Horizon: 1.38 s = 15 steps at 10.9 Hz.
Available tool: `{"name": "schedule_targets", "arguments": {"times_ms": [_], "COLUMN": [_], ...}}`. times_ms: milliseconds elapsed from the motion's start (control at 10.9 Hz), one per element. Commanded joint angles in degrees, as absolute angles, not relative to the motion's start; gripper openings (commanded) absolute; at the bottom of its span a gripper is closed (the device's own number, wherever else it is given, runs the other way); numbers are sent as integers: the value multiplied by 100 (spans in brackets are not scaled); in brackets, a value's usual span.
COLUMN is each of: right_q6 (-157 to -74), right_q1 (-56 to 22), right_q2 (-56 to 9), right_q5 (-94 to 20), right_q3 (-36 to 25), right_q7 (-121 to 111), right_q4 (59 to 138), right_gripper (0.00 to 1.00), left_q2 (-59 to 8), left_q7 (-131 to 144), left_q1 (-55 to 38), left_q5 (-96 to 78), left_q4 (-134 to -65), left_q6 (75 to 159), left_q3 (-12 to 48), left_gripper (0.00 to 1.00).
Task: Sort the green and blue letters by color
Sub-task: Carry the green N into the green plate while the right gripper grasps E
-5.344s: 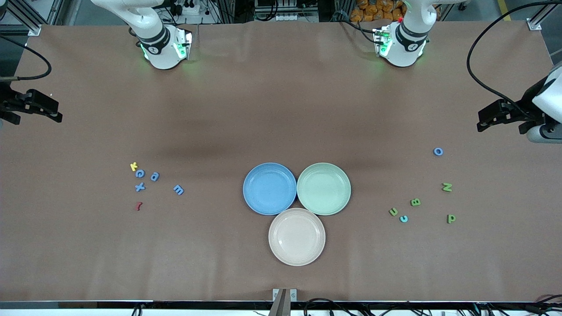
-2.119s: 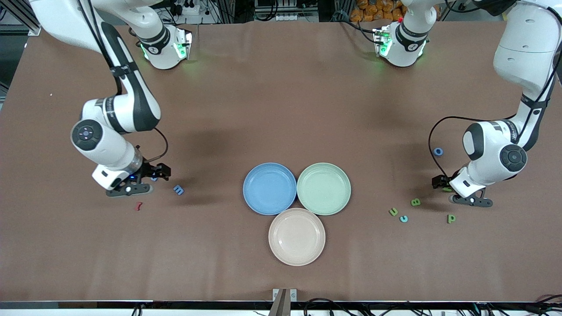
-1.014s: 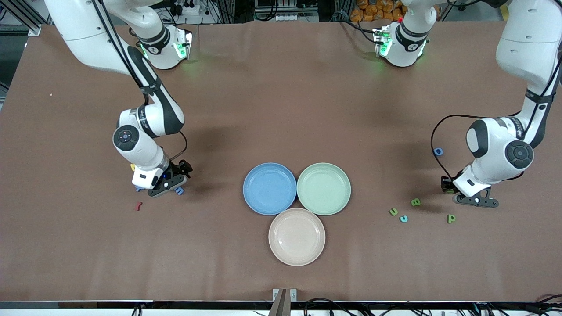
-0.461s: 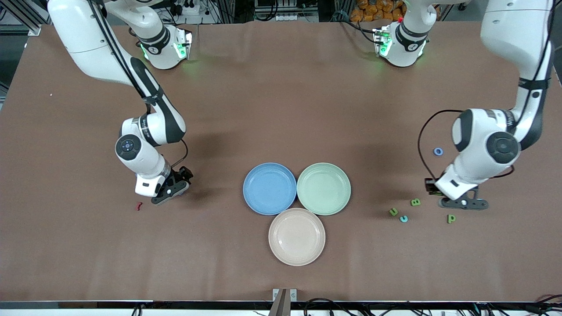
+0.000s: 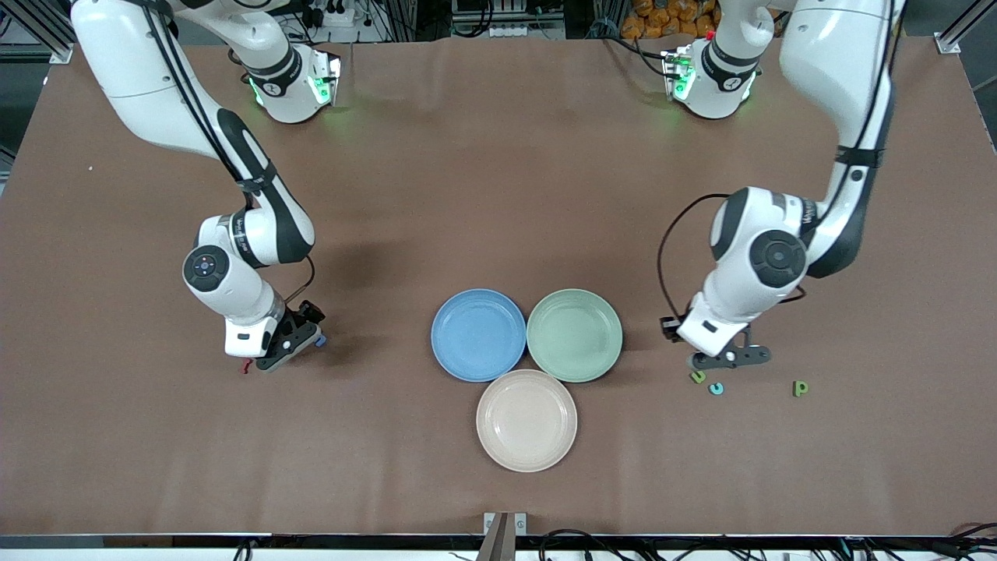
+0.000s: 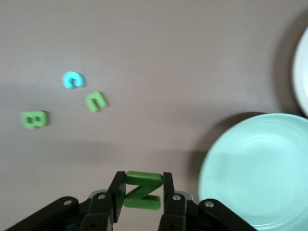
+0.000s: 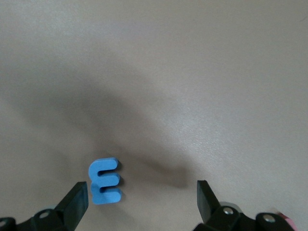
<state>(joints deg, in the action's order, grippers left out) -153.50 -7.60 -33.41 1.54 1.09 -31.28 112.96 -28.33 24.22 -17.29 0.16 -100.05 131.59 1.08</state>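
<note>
My left gripper (image 5: 671, 327) is shut on the green N (image 6: 142, 190) and hangs above the table beside the green plate (image 5: 574, 335). The green u (image 5: 698, 376), the green p (image 5: 800, 387) and a cyan c (image 5: 715, 388) lie nearer the camera. The left wrist view also shows the green B (image 6: 34, 119). My right gripper (image 7: 142, 197) is open over the blue m (image 7: 104, 181), which lies close to one finger (image 7: 77, 199). In the front view the m (image 5: 320, 340) peeks out beside that gripper (image 5: 311, 326). The arms hide the other blue letters.
A blue plate (image 5: 478, 335) touches the green one, and a cream plate (image 5: 526, 421) sits nearer the camera against both. A dark red squiggle (image 5: 246, 365) lies by the right hand, toward the right arm's end of the table.
The left gripper has carried the green N from the letter cluster toward the green plate. The right gripper has come down a long way and is open above the blue m.
</note>
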Motion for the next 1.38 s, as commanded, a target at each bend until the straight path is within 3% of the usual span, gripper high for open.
{"name": "schedule_targets", "arguments": {"times_ms": [0, 461, 553, 737, 1106, 1290], "right_q6": [-15302, -15293, -15293, -15293, -15284, -15275], "right_q1": [-782, -782, -791, -826, -914, -914], "right_q2": [-3428, -3428, -3428, -3419, -3515, -3586], "right_q5": [193, 193, 159, 185, 176, 141], "right_q3": [184, 185, 185, 193, 193, 193], "right_q7": [-3208, -3278, -3270, -3366, -3472, -3445], "right_q4": [11197, 11145, 11136, 11136, 11127, 11110], "right_gripper": [100, 100, 100, 100, 100, 100], "left_q2": [-3417, -4051, -4087, -4096, -4008, -3885], "left_q7": [3013, 3611, 3621, 3578, 3542, 3341], "left_q1": [-2196, -2759, -2777, -2786, -2769, -2323], "left_q5": [-456, -853, -853, -800, -450, 191], "left_q4": [-9327, -8903, -8903, -8903, -8921, -8965], "left_q6": [13025, 13034, 13034, 13034, 13017, 12886], "left_q3": [9, 0, 0, -9, -114, -97], "left_gripper": [9, 9, 14, 100, 100, 100]}}
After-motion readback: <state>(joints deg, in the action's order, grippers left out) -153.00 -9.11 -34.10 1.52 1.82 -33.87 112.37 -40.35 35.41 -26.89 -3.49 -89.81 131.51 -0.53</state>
